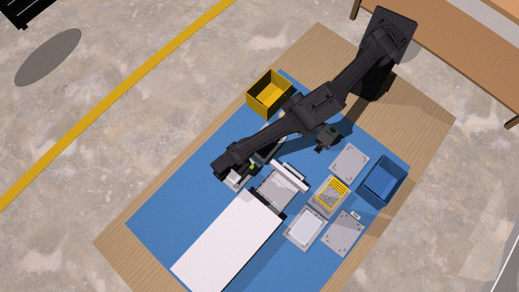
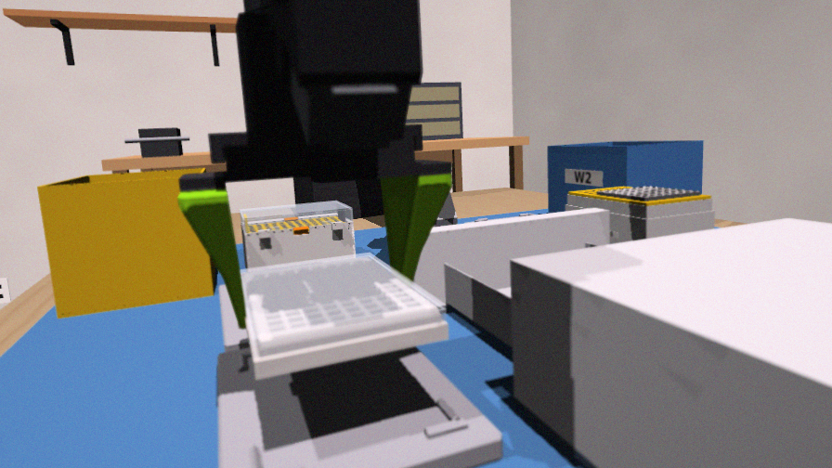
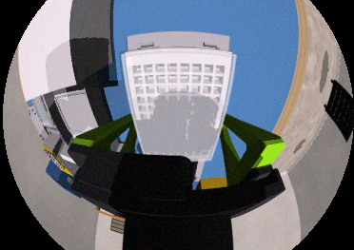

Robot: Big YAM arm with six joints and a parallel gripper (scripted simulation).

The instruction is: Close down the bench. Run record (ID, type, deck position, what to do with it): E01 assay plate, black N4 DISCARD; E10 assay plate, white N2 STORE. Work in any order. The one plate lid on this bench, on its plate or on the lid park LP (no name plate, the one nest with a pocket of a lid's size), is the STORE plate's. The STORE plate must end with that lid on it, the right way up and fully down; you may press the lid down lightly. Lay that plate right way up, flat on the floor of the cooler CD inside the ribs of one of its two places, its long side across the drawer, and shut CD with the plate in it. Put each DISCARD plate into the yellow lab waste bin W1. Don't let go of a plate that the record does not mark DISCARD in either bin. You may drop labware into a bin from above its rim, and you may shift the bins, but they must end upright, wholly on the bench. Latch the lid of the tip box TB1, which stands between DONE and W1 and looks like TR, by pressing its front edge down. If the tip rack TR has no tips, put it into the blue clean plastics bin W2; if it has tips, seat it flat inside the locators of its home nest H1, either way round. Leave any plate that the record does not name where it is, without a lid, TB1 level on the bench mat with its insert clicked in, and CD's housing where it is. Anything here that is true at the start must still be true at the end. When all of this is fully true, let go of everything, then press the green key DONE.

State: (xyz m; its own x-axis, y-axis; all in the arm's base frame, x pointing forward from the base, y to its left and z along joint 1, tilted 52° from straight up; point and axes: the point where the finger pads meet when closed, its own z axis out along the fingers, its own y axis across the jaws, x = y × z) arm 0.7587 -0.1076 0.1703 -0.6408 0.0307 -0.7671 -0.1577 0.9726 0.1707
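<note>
The gripper [image 2: 316,254] stands wide, its green fingers [image 2: 211,236] clamped on the two long sides of the white plate [image 2: 344,316], which carries a clear lid [image 2: 334,291] and hangs level above its grey nest [image 2: 361,438] at the lower centre of the exterior view, clear of it with a dark shadow between. In the wrist view the plate [image 3: 178,105] runs straight out from the jaws toward the top of the frame, its long axis along the gripper's reach and about half its length past the fingers. The open cooler drawer [image 1: 276,191] lies just to the right of the gripper [image 1: 241,174] in the top view, between it and the yellow-topped tip rack [image 1: 332,193], with the white housing [image 1: 229,243] below. The coming move likely turns on this: the plate must go sideways to the right into that drawer, and its long side must end up across the drawer, so how far the wrist must turn depends on the drawer's line of travel.
</note>
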